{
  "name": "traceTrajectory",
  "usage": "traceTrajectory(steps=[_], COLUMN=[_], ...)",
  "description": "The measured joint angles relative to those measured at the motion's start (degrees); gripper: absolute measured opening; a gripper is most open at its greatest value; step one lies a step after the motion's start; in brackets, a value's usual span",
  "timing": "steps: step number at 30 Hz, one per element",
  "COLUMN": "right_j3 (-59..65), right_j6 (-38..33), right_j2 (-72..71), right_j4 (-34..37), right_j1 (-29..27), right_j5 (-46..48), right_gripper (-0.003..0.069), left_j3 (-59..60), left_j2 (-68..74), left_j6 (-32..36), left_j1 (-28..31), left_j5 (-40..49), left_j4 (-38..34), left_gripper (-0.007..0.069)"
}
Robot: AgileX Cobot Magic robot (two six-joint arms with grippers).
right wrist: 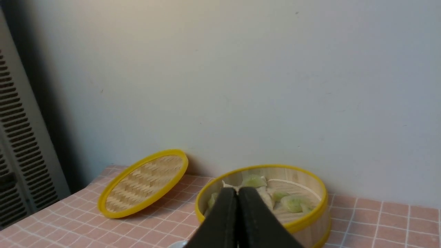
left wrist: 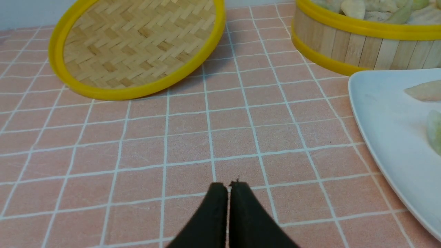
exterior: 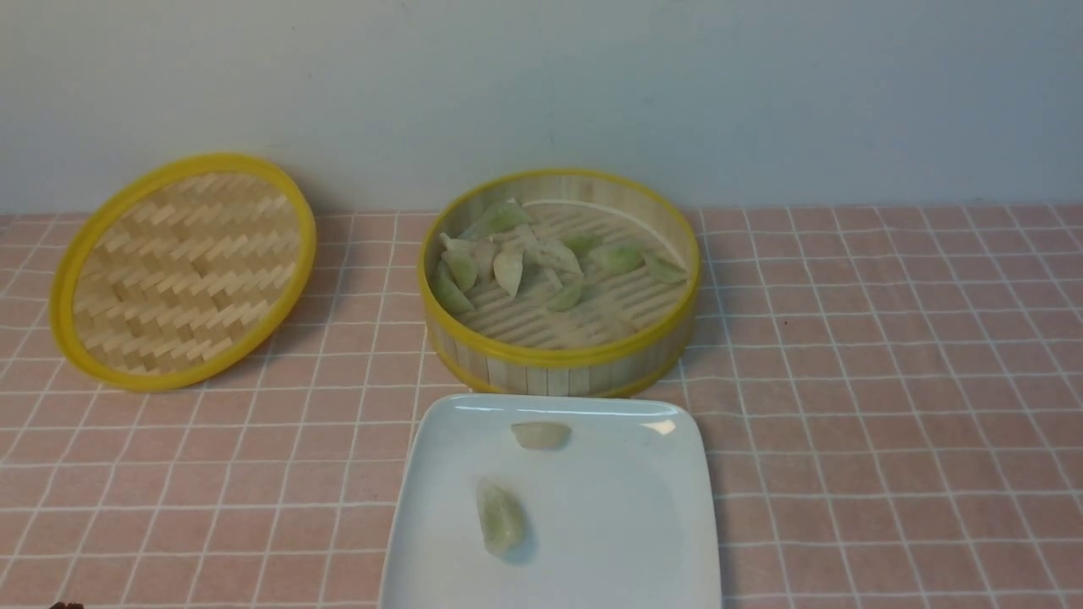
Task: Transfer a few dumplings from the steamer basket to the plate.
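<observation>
Both our fingers (left wrist: pixel 229 186) rest pressed together, empty; the plate (exterior: pixel 609 507) sits at the steamer basket's (exterior: pixel 550 372) six o'clock, presumably for short dumpling transfers.

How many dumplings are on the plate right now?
2 in view: one dumpling near the plate's far edge, by the steamer; another nearer, slightly left. The plate's near end is cut off, so more may be hidden.

two dumplings (exterior: pixel 502 518) on plate (exterior: pixel 609 507)
</observation>
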Motion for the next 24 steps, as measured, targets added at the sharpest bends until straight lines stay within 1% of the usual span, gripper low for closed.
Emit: traceTrajectory(steps=[2, 4, 6, 10, 12, 13, 14, 16, 17, 19, 20, 21, 24], right_j3=[0.0, 0.0, 0.0, 0.0, 0.0, 0.1, 0.2, 1.9, 2.5, 6.6, 6.6, 9.4, 16.0], right_j6=[-6.8, -11.3, -14.0, -15.3, -15.5, -15.8, -16.0, -17.3, -17.7, -19.3, -19.3, -19.7, -20.0], right_j2=[0.0, 0.0, 0.0, 0.0, 0.0, 0.0, 0.0, 0.0, 0.0, 0.0, 0.0, 0.0, 0.0], right_j4=[4.9, 7.8, 10.5, 12.3, 12.3, 12.3, 12.3, 11.9, 11.6, 10.1, 10.1, 9.9, 9.9], right_j1=[0.0, 0.0, 0.0, -1.1, -4.6, -8.6, -10.4, -17.1, -18.9, -25.7, -25.7, -28.8, -32.1], right_j5=[-0.1, -0.2, -0.2, -0.2, -0.2, -0.2, -0.2, -0.2, -0.2, -0.2, -0.2, -0.2, -0.2], right_gripper=[-0.0015, -0.0015, -0.0015, -0.0015, -0.0015, -0.0015, -0.0015, -0.0015, -0.0015, -0.0015, -0.0015, -0.0015, -0.0015], left_j3=[0.0, 0.0, 0.0, 0.0, 0.0, 0.0, 0.0, 0.0, 0.0, 0.0, 0.0, 0.0, 0.0], left_j2=[0.0, 0.0, 0.0, 0.0, 0.0, 0.0, 0.0, 0.0, 0.0, 0.0, 0.0, 0.0, 0.0], left_j6=[0.0, 0.0, 0.0, 0.0, 0.0, 0.0, 0.0, 0.0, 0.0, 0.0, 0.0, 0.0, 0.0], left_j1=[0.0, 0.0, 0.0, 0.0, 0.0, 0.0, 0.0, 0.0, 0.0, 0.0, 0.0, 0.0, 0.0], left_j5=[0.0, 0.0, 0.0, 0.0, 0.0, 0.0, 0.0, 0.0, 0.0, 0.0, 0.0, 0.0, 0.0], left_j4=[0.0, 0.0, 0.0, 0.0, 0.0, 0.0, 0.0, 0.0, 0.0, 0.0, 0.0, 0.0, 0.0], left_gripper=[-0.0006, -0.0006, -0.0006, -0.0006, -0.0006, -0.0006, -0.0006, -0.0006, -0.0006, -0.0006, -0.0006, -0.0006, -0.0006])
